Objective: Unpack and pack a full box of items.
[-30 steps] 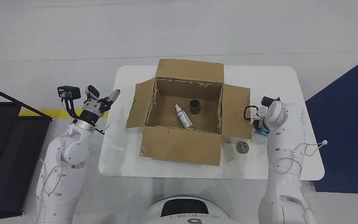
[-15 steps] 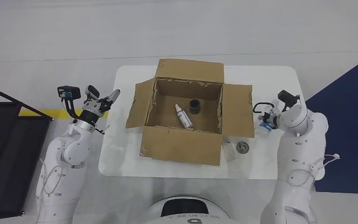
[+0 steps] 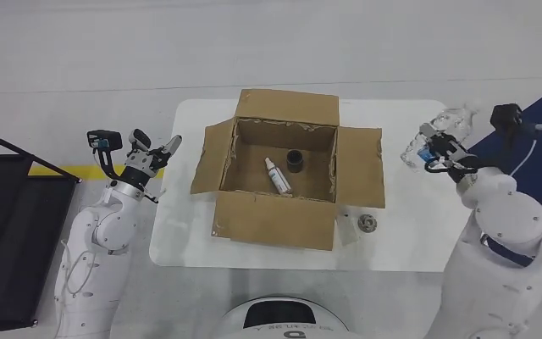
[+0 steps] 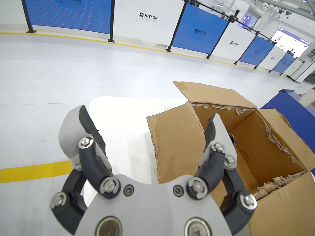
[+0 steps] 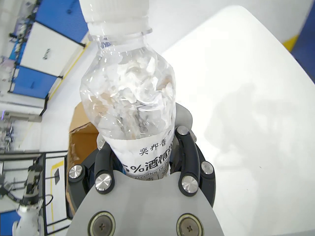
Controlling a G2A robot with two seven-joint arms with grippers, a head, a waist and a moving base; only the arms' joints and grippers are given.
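Nearest, a small grey round part (image 3: 367, 223) lies on the white table (image 3: 423, 241) beside the open brown cardboard box (image 3: 271, 219) holding a small white bottle (image 3: 277, 176) and black cylinder (image 3: 296, 158). Left gripper (image 4: 147, 114) gapes wide; right gripper (image 5: 145, 148) clamps a clear white-capped plastic bottle (image 5: 128, 94) over the table.

There is 1 box (image 3: 275, 220), 1 clear bottle (image 5: 128, 94), 1 white bottle (image 3: 277, 176), 1 black cylinder (image 3: 295, 158), 1 round part (image 3: 367, 223).

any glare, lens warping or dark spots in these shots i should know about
Right wrist view: highlights glint off the clear bottle and its crinkled plastic. Left wrist view: the wide lens bows the fence panels and the far yellow floor line. Top view: even light; the cardboard box has shaded inner walls, yet the small white bottle and black cylinder inside stay visible.
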